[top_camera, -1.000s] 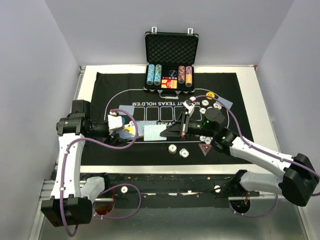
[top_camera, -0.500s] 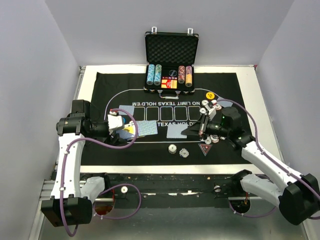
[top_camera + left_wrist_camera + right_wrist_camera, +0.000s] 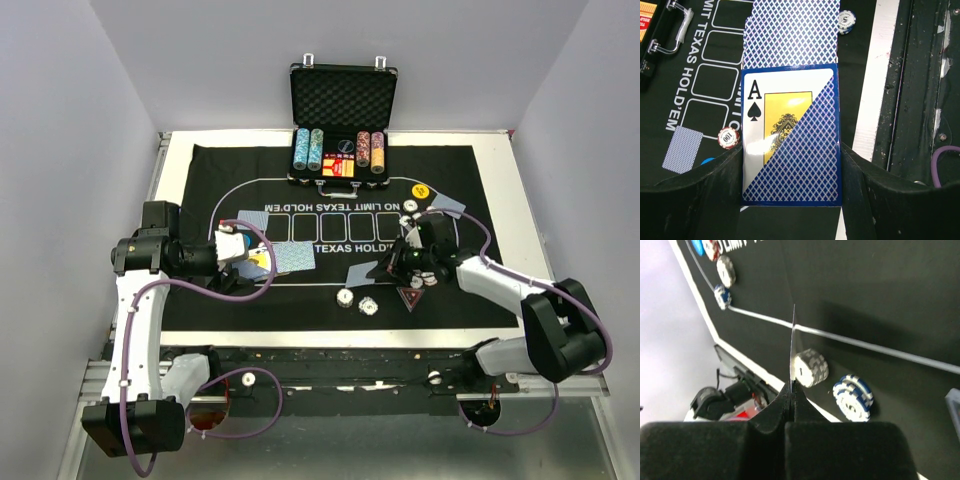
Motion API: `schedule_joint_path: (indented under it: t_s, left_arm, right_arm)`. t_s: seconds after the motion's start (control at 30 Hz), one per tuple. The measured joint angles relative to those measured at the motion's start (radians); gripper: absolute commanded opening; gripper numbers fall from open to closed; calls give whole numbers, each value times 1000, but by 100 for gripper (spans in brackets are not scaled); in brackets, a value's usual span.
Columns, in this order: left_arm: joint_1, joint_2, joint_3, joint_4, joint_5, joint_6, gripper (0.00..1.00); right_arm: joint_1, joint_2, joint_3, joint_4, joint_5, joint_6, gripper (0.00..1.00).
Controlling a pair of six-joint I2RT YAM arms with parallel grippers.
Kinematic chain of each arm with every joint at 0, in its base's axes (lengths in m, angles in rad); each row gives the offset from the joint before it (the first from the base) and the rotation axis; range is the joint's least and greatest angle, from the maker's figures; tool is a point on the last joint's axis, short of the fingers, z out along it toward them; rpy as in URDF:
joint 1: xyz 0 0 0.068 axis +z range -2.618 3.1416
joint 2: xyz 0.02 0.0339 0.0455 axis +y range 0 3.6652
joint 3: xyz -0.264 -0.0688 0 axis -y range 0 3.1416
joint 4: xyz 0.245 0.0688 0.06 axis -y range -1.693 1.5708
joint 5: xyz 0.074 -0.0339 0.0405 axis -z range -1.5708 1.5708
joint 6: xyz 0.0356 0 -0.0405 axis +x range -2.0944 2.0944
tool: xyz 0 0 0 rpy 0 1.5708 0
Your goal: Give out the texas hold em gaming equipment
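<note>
Slippage is looking likely for the single card (image 3: 792, 340) that the right tool (image 3: 791, 386) is pinching shut by one thin edge low over the chips (image 3: 811, 368) on the mat (image 3: 880, 300), while the left tool (image 3: 790, 167) is clamping the pack of cards (image 3: 790, 135) over the mat's left side.

Scattered blue-backed cards (image 3: 293, 259) and striped chips (image 3: 345, 297)

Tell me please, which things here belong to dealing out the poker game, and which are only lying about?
For the job:
- deck of cards, held in the left gripper
- single card, held in the right gripper
- loose chips
- red triangle
- yellow button
- printed mat

Lying about:
- black case
</note>
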Motion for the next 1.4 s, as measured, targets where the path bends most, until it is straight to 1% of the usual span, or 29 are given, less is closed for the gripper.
schedule_joint_path:
  t_s: [0.17,0.37,0.47,0.6,0.67,0.77,0.83,1.0,1.13,1.2,1.27,1.4]
  left_arm:
    - [0,-10,0,-2,0,0,46]
    - [0,-9,0,-2,0,0,46]
    - [0,-9,0,-3,0,1,46]
    - [0,-9,0,-6,0,2,46]
    - [0,-9,0,-6,0,4,46]
    - [0,-9,0,-7,0,4,46]
    - [0,-9,0,-7,0,4,46]
    - [0,-8,0,-8,0,5,46]
    - [0,-6,0,-12,0,5,46]
    - [0,-6,0,-14,0,5,46]
    - [0,-5,0,-14,0,6,46]
    - [0,1,0,-14,0,8,46]
  right_arm:
    - [0,22,58,-48,111,-63,1]
    - [-1,39,81,-96,206,-117,2]
    - [-1,71,84,-124,231,-137,9]
    - [-1,99,83,-166,259,-157,25]
    - [-1,100,83,-185,273,-159,34]
    - [-1,94,83,-220,304,-166,55]
    - [-1,84,83,-247,324,-172,63]
    - [-1,45,105,-315,352,-186,66]
    - [-1,-26,136,-356,341,-187,69]
    - [-1,-74,163,-358,304,-182,72]
    - [-1,-118,198,-348,252,-167,77]
    - [-1,-177,267,-267,125,-111,87]
